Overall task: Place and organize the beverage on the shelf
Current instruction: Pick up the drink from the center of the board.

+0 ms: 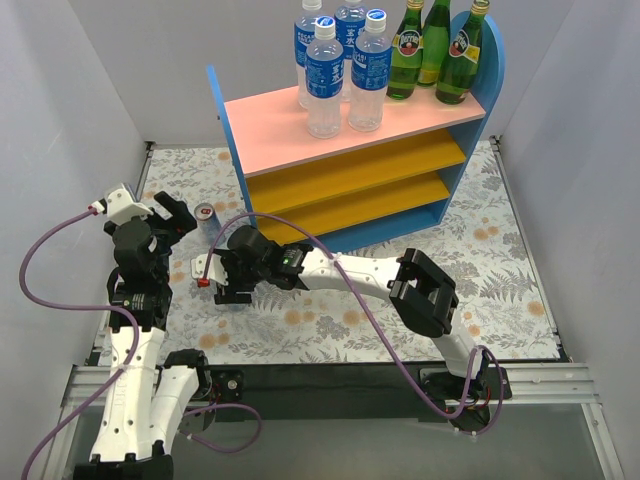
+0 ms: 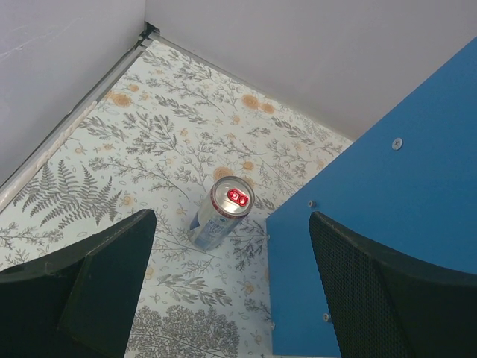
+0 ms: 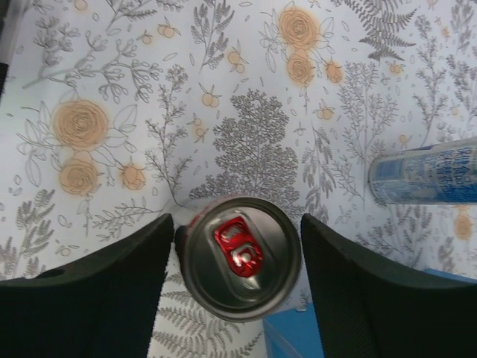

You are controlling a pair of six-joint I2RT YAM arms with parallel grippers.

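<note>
Left gripper [image 2: 231, 222] gapes wide and empty above a smooth silver-blue aluminium can [image 2: 223, 212] standing just beside the blue-sided shelf [image 2: 387, 224]. Right gripper [image 3: 237, 222] brackets a second red-tabbed can [image 3: 242, 257] in front of the shelf; whether its jaws touch the can is unclear.

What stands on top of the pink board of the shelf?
Four clear plastic bottles with blue labels and three green glass bottles stand on the pink board. The bases of the rear ones are hidden behind those in front.

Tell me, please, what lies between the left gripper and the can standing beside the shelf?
Only bare floral mat, seen in the left wrist view between the left gripper and the can.
</note>
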